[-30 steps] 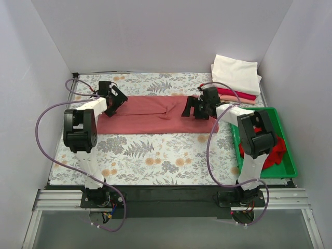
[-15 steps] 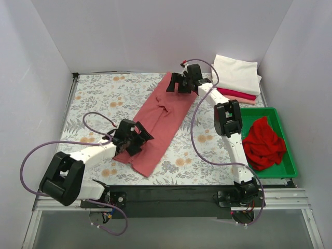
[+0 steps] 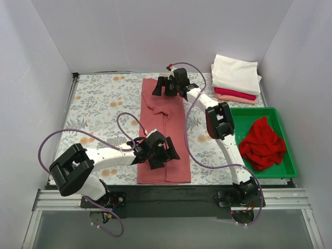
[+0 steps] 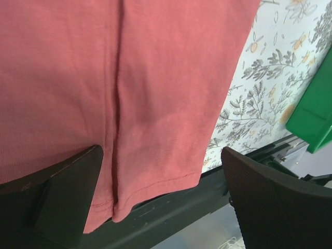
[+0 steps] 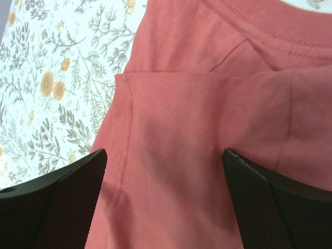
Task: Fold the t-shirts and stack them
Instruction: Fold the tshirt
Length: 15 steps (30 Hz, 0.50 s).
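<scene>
The dusty salmon-red t-shirt (image 3: 163,129) lies folded in a long strip from the far middle of the table to its near edge. My left gripper (image 3: 158,150) sits over the near end, jaws wide open; in the left wrist view (image 4: 162,151) the hem (image 4: 155,181) hangs just past the table's edge. My right gripper (image 3: 167,87) sits over the far collar end, jaws wide open above the cloth (image 5: 165,153). A bright red t-shirt (image 3: 262,142) lies crumpled in the green tray (image 3: 286,150). Folded white (image 3: 236,73), crimson (image 3: 236,93) and peach (image 3: 244,100) shirts are stacked at the far right.
The table has a floral cover (image 3: 98,109). White walls close in the left, back and right. A black rail (image 3: 166,194) runs along the near edge. A corner of the green tray also shows in the left wrist view (image 4: 311,114).
The salmon-red shirt has turned from lying crosswise to lying lengthwise. My left gripper swung to the near end, my right gripper to the far end.
</scene>
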Available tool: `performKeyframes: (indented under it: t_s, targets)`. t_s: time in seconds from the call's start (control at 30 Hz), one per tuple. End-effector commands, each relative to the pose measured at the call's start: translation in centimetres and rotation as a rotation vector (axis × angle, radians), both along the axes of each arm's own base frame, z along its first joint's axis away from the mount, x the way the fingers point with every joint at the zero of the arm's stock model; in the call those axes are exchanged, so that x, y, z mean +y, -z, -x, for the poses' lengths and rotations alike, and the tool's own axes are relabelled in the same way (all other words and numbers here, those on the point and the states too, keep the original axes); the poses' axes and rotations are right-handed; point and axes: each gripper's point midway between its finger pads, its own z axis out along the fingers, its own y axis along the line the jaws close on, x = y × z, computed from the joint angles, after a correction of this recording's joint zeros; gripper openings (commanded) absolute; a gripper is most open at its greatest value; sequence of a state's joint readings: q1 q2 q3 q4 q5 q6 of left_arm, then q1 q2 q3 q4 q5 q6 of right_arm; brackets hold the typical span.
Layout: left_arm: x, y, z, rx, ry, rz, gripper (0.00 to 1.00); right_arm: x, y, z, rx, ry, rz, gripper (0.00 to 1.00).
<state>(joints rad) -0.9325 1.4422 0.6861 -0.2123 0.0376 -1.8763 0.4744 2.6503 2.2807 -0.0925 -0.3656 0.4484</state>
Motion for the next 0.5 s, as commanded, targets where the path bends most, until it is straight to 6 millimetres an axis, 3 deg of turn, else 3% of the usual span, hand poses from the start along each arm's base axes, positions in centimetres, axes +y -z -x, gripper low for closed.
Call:
performKeyframes:
  t_s: [0.0, 0.03, 0.07, 0.13, 0.17, 0.23, 0.27, 0.3, 0.33, 0.37, 0.4, 0.43, 0.47]
  targets:
    - [-0.3, -0.8, -0.4, -0.068, 0.032, -0.052, 0.98, -0.3, -6.6, 0.3, -0.103, -0.018, -0.017, 0.98]
    - [-0.5, -1.6, -0.8, -0.09, 0.032, -0.049, 0.98, -0.4, -7.4, 0.5, -0.122, -0.03, -0.007, 0.98]
    - [-0.3, -1.9, -0.8, -0.101, 0.028, -0.057, 0.98, -0.6, -9.9, 0.7, -0.159, -0.032, -0.012, 0.98]
    - [1.0, -3.1, -1.1, -0.14, -0.004, -0.078, 0.98, -1.2, -12.1, 1.0, -0.2, -0.033, 0.015, 0.98]
    - [2.1, -3.1, -0.7, -0.13, -0.016, -0.108, 0.98, -1.9, -14.4, 1.3, -0.231, -0.014, 0.02, 0.98]
    - [3.7, -4.3, -0.5, -0.158, -0.052, -0.121, 0.98, -2.8, -16.4, 2.2, -0.258, -0.007, 0.033, 0.98]
    - [4.9, -4.0, -0.3, -0.14, -0.098, -0.145, 0.98, -3.4, -19.2, 3.2, -0.299, -0.004, 0.027, 0.98]
    - [7.0, -3.3, 0.6, -0.104, -0.128, -0.218, 0.98, -4.2, -18.1, 4.0, -0.278, 0.008, 0.055, 0.98]
    - [8.4, -3.8, 0.5, -0.125, -0.175, -0.239, 0.98, -4.8, -17.9, 4.6, -0.268, 0.02, 0.069, 0.98]
    - [10.7, -2.8, 1.7, -0.071, -0.23, -0.312, 0.98, -5.7, -20.6, 5.8, -0.301, 0.038, 0.047, 0.98]
    - [11.9, -2.7, 2.0, -0.062, -0.262, -0.343, 0.98, -6.6, -17.2, 7.4, -0.226, 0.034, 0.076, 0.98]
    - [13.0, -2.5, 2.3, -0.05, -0.296, -0.374, 0.98, -6.9, -17.5, 8.1, -0.238, 0.037, 0.052, 0.98]
    - [13.9, -2.5, 2.6, -0.03, -0.355, -0.38, 0.98, -7.7, -20.2, 9.8, -0.268, 0.049, 0.004, 0.98]
